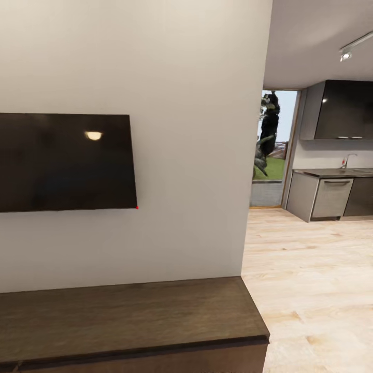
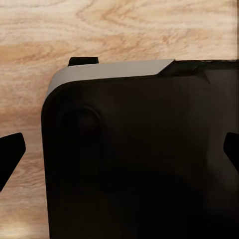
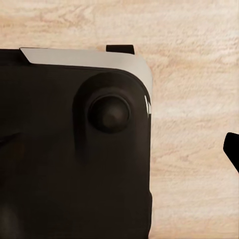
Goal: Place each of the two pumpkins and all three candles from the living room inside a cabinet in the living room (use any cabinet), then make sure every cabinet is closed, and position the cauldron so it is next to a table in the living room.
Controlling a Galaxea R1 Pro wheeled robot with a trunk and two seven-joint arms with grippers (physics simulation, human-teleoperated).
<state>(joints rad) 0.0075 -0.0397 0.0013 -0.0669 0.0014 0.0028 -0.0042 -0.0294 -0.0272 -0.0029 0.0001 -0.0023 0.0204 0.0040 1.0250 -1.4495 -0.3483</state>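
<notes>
Head camera, as I read it from the console: the cabinet (image 1: pixel 129 316), dark-brown wood, runs along the lower edge from about 7 to 5 o'clock, flush against a pale wall (image 1: pixel 197 155); its top is bare and its front is mostly cut off by the picture's edge. Above it, at 9 o'clock, a black wall-mounted television (image 1: pixel 65 160) carrying a lamp reflection. At 3 o'clock, light wood-plank floor (image 1: pixel 311 280) leading to a kitchen with grey base units (image 1: pixel 326 197), a dark wall cupboard (image 1: pixel 344 110) and a glazed doorway (image 1: pixel 272 150) with greenery outside. Left wrist camera: left gripper (image 2: pixel 119 152), dark fingertips set wide apart, over the robot's dark base (image 2: pixel 139 159) and plank floor. Right wrist camera: right gripper, one fingertip (image 3: pixel 233 152) visible; I cannot tell its state.
</notes>
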